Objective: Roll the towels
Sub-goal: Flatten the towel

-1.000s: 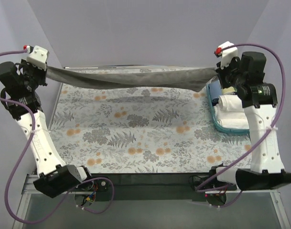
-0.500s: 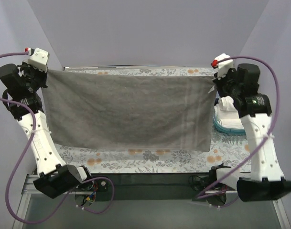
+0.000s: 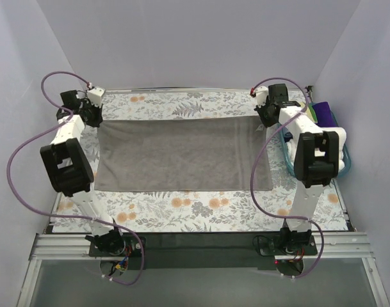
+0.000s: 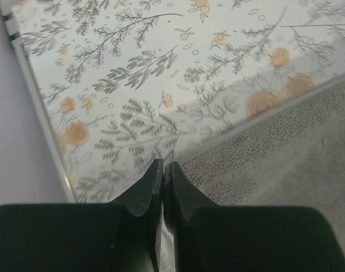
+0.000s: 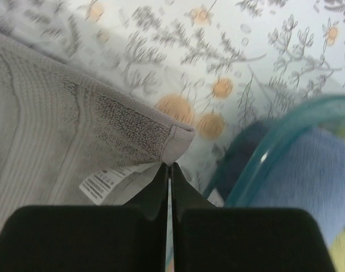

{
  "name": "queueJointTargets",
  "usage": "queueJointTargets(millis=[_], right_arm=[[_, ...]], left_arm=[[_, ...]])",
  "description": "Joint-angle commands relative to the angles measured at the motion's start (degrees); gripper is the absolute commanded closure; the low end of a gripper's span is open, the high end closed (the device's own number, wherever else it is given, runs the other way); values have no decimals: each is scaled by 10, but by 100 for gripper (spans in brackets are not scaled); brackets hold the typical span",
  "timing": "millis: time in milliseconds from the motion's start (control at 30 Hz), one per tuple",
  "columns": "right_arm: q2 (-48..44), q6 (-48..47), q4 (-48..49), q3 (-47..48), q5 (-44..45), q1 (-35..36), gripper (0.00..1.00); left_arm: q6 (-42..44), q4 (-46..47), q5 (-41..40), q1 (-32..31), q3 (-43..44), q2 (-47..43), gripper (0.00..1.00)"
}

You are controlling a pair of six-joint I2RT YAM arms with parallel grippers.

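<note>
One towel: the grey-brown towel (image 3: 182,153) is spread out, its far edge held up above the flowery table cover (image 3: 201,211). Its long side runs from left to right.
Left side: the left gripper (image 4: 162,165) holds the towel's far left corner up above the table. Its fingers are squeezed tight together and pinch the very edge of that corner.
Right side: the right gripper (image 5: 167,165) holds the towel's far right corner up above the table. Its fingers are pressed together on the tip of the corner, and the tip curls up a little.
Tag: a white tag (image 5: 104,182) with tiny print pokes out from under the towel, just beside the right gripper's fingers.
Basket: a teal basket (image 5: 285,126) sits on the table cover near the towel's far right corner.
Inside the basket: a blue cloth (image 5: 308,181). It looks blurry in the right wrist view.
</note>
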Motion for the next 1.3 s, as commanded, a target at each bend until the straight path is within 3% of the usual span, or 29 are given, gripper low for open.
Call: queueJointTargets(millis=[0, 300, 333, 367, 400, 433, 467, 567, 600, 700, 800, 900, 933, 1000, 1033, 1133, 1267], right_arm=[[71, 13, 57, 97, 49, -1, 99], [247, 6, 27, 271, 105, 2, 99], [254, 6, 23, 281, 107, 2, 86], [260, 6, 10, 301, 111, 2, 61], [260, 7, 10, 301, 110, 2, 61], [259, 8, -7, 321, 110, 3, 46], [256, 13, -17, 329, 105, 2, 44], [216, 14, -62, 338, 78, 3, 34], [187, 13, -90, 337, 67, 3, 32], [108, -9, -156, 302, -4, 4, 30], [40, -24, -236, 244, -79, 6, 18], [-12, -42, -302, 167, -113, 8, 22], [-26, -50, -310, 143, -119, 9, 38], [-65, -52, -316, 70, -108, 14, 55], [-76, -52, -316, 49, -92, 16, 68], [-101, -49, -314, -18, -70, 25, 88], [-108, -39, -295, -79, -26, 27, 97]], left_arm=[[-25, 50, -38, -7, 79, 91, 100], [-44, 12, -47, -36, 307, 290, 100], [-42, 4, -50, -38, 331, 322, 100], [-33, -29, -58, -38, 378, 336, 85], [-33, -52, -62, -38, 410, 352, 76], [-33, -74, -70, -38, 436, 364, 68], [-32, -110, -84, -38, 467, 373, 57], [-15, -144, -78, -35, 454, 323, 51], [-15, -145, -66, -34, 422, 302, 45], [19, -206, -8, -28, 376, 216, 43], [86, -312, 22, -28, 335, 143, 43], [147, -413, 47, -22, 254, 94, 48], [152, -437, 53, -15, 197, 61, 55], [164, -446, 54, -7, 142, 29, 65], [166, -450, 53, 2, 114, 0, 75], [170, -450, 41, 10, 35, -35, 87], [165, -422, -3, 16, -57, -85, 96]])
